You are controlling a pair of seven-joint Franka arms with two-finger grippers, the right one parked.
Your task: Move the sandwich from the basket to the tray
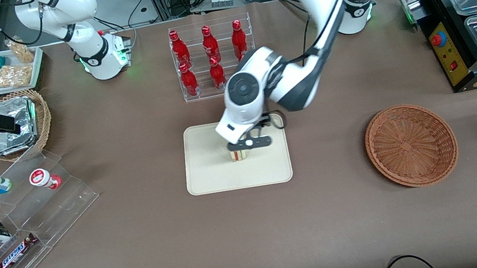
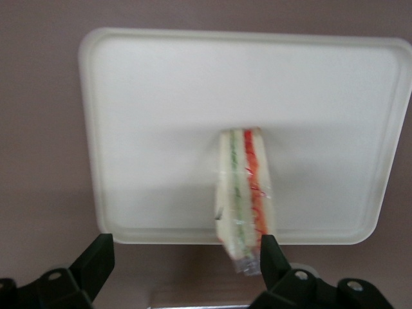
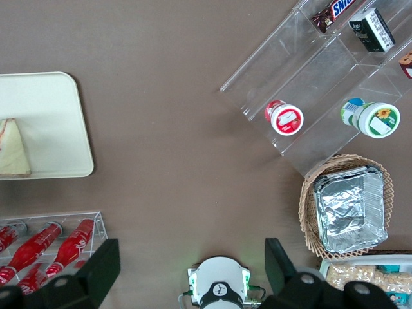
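— Pincer [image 1: 240, 148]: hovering over the tray [image 1: 207, 176], fingers spread wide, holding nothing. Sandwich [image 2: 244, 193]?
— Standing on the tray, basket [image 1: 411, 144] emptied. Risk: one finger is sitting close; lifting askew could be toppling it.

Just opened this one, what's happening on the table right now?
The left arm's pincer hangs just above the sandwich, which stands on the cream tray. In the wrist view its fingers are spread wide, apart from the sandwich, so it is let go. The round wicker basket, toward the working arm's end, holds nothing.
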